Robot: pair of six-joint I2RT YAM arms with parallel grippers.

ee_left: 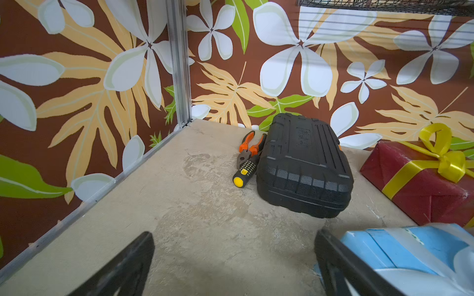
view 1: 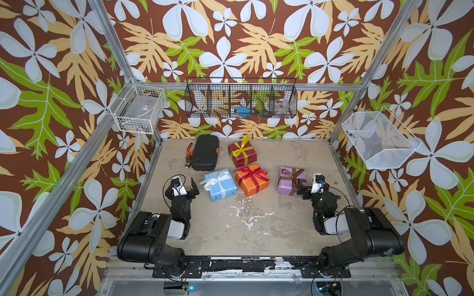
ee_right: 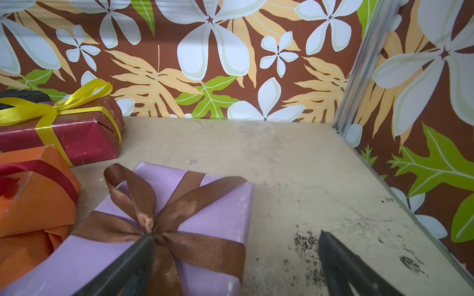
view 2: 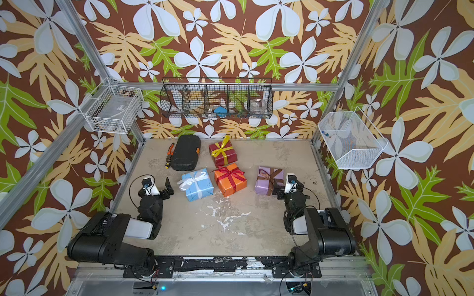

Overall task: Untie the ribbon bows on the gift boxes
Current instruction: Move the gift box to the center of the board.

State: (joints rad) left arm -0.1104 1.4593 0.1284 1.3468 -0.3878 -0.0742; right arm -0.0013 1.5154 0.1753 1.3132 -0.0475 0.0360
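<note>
Both wide-open, empty: left gripper (ee_left: 234,266) over bare table (view 1: 256,217), right gripper (ee_right: 237,266) seemingly straddling lilac box (ee_right: 218,220) edge.

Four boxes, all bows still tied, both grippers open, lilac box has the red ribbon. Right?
Not quite: the lilac box carries the brown ribbon, as the right wrist view shows; the red ribbon is on the orange box. The rest holds: four boxes, bows tied, left gripper and right gripper open.
</note>
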